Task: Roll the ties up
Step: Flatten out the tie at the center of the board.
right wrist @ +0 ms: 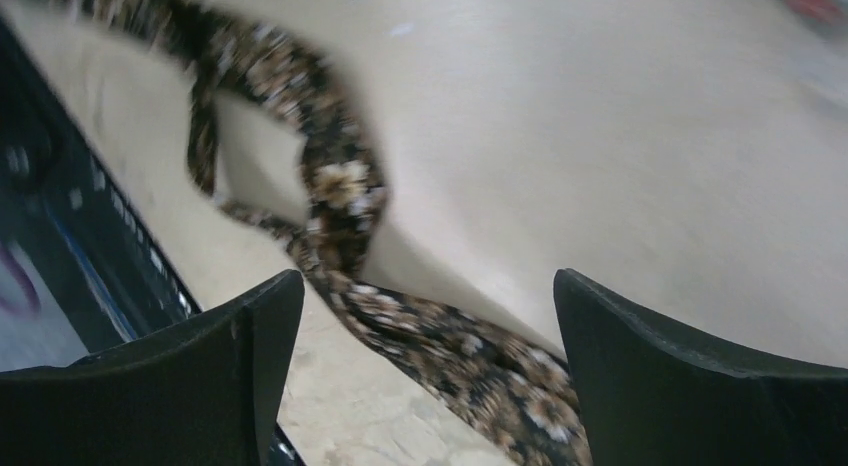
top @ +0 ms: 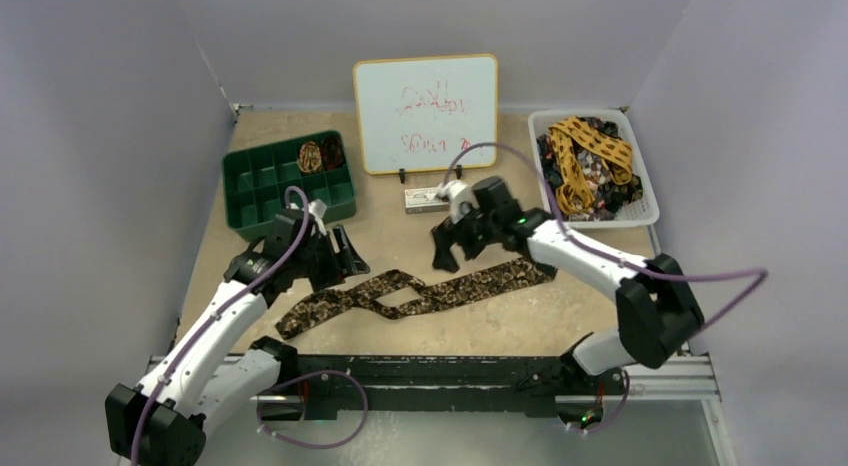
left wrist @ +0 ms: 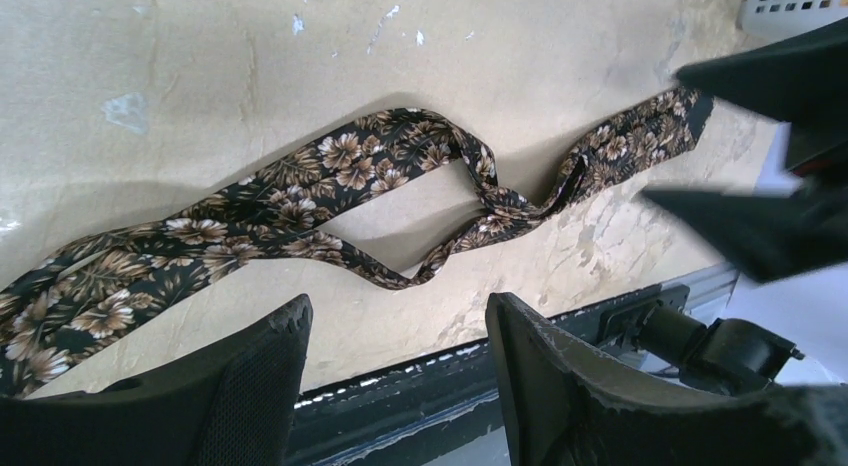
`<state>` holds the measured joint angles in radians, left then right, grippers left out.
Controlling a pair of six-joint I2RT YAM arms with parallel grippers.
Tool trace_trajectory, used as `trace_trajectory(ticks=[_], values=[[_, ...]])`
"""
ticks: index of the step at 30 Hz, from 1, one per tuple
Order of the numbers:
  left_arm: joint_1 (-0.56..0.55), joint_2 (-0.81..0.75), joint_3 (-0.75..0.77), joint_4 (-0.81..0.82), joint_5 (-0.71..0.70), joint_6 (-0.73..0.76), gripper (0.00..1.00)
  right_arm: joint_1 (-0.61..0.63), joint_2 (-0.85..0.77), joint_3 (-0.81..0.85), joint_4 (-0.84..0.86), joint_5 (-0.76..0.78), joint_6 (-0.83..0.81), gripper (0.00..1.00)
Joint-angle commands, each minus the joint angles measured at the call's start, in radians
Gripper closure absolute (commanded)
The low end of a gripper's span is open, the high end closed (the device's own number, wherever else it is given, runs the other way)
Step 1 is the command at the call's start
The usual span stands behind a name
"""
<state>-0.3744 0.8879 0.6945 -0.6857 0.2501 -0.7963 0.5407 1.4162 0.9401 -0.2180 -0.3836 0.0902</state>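
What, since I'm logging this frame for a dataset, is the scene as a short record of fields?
tie on table: brown flower-print tie, unrolled, lying flat with a twisted loop near its middle
left gripper: jaws open, holding nothing, by the tie's left half
right gripper: jaws open, holding nothing, above the tie's right half
green tray: two rolled ties in the far right compartments
white basket: pile of unrolled ties, mustard spotted tie on top

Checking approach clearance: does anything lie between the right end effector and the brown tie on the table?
Nothing visible does. The open right end effector hovers over the brown tie, which shows unobstructed between its fingers.
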Motion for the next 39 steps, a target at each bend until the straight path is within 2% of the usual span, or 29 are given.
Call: trace_trajectory(ticks=[1,4,9,17,21,25,29,30,33,35,39], values=[[-0.003,-0.044,0.055,-0.065,-0.07,0.017,0.37,0.218,0.072,0.032,0.041,-0.059,-0.35,0.02],[-0.003,-0.057,0.062,-0.094,-0.085,0.021,0.37,0.252,0.087,-0.014,0.081,-0.043,-0.464,0.02],[-0.003,-0.055,0.059,-0.097,-0.084,0.019,0.37,0.296,0.098,-0.043,0.073,-0.143,-0.612,0.01],[-0.003,-0.054,0.062,-0.106,-0.081,0.025,0.37,0.347,0.214,0.012,0.03,-0.059,-0.604,0.04],[-0.003,-0.066,0.065,-0.124,-0.091,0.025,0.37,0.365,0.261,0.043,0.021,0.012,-0.576,0.11],[-0.003,-0.082,0.06,-0.131,-0.108,0.022,0.37,0.405,0.28,0.042,0.043,0.139,-0.543,0.31],[-0.003,-0.08,0.07,-0.156,-0.115,0.029,0.37,0.423,0.273,0.027,0.068,0.208,-0.493,0.68],[-0.003,-0.083,0.07,-0.16,-0.118,0.029,0.37,0.421,0.271,0.032,0.047,0.196,-0.449,0.73],[-0.002,-0.093,0.066,-0.157,-0.123,0.027,0.37,0.394,0.258,0.069,-0.044,0.208,-0.354,0.79],[-0.003,-0.096,0.062,-0.151,-0.121,0.026,0.37,0.358,0.245,0.11,-0.116,0.171,-0.301,0.94],[-0.003,-0.077,0.043,-0.107,-0.102,0.025,0.36,0.138,0.271,0.178,-0.291,-0.091,-0.121,1.0]])
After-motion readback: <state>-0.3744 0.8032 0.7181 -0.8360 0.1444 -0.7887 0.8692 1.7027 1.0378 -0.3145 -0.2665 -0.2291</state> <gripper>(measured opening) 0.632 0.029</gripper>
